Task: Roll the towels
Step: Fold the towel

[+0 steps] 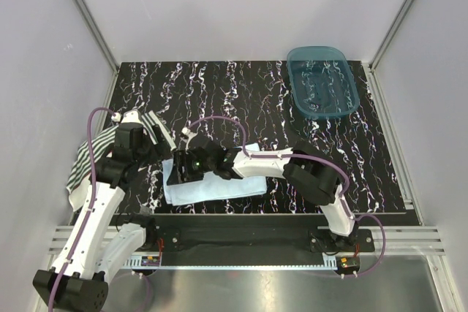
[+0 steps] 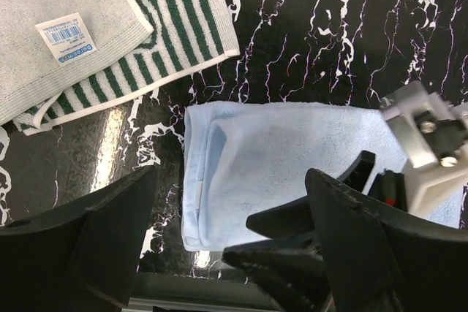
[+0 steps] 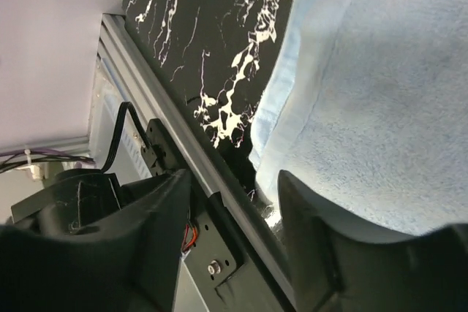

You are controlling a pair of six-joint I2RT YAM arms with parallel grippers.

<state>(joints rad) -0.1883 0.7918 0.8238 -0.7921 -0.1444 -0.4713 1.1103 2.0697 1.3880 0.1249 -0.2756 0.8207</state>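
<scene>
Towel (image 2: pixel 292 144), light blue, lies folded on tabletop (image 2: pixel 329 34) beneath released left jaws, its near edge beside released right jaws.

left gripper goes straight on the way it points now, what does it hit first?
Most likely the light blue towel: the open left gripper points down at its left end. How far above the towel it is, I can't tell.

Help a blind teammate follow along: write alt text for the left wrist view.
A folded light blue towel lies flat on a black marbled table, framed by the open left claw. A green-and-white striped towel with a barcode label lies upper left; the right claw shows at right.
</scene>
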